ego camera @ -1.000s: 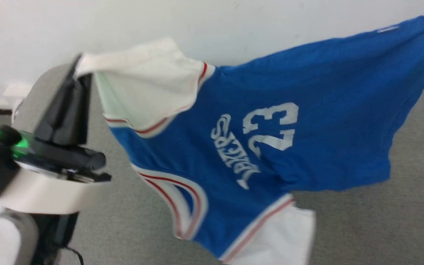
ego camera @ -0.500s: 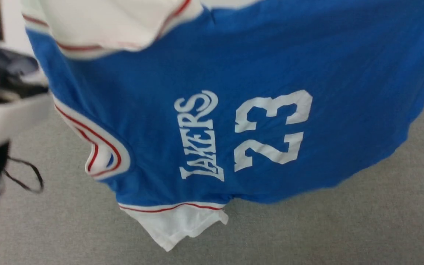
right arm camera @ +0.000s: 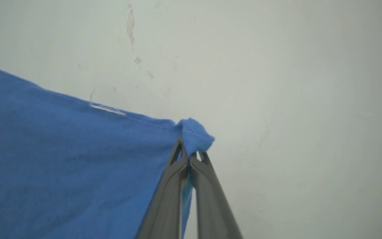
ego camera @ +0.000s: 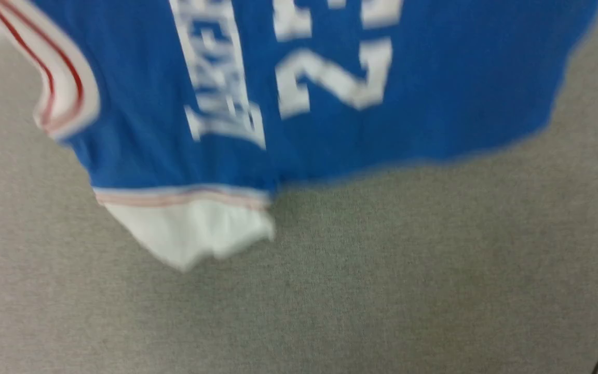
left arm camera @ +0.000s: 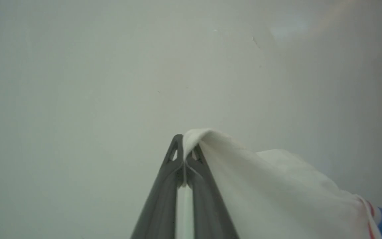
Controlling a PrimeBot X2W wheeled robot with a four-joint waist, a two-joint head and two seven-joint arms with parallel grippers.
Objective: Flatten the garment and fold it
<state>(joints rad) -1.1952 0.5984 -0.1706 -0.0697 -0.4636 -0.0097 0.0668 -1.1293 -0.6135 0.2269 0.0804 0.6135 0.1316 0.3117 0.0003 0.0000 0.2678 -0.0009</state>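
We see left tool [left arm camera: 185,150] raised, fingers toward wall [left arm camera: 78,83], clamped on white sleeve of jersey [left arm camera: 260,186]. Right tool [right arm camera: 189,153] likewise raised, clamped on blue corner. Jersey hangs stretched between both tools above grey worktop [ego camera: 382,291], print sideways.

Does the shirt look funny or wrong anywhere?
Yes, the royal-blue jersey T-shirt with white sleeves hangs sideways. The left gripper pinches one white sleeve and the right gripper pinches a blue corner, so the white print runs sideways and the other sleeve dangles over the grey surface. No tears seen, though the head view is blurry.
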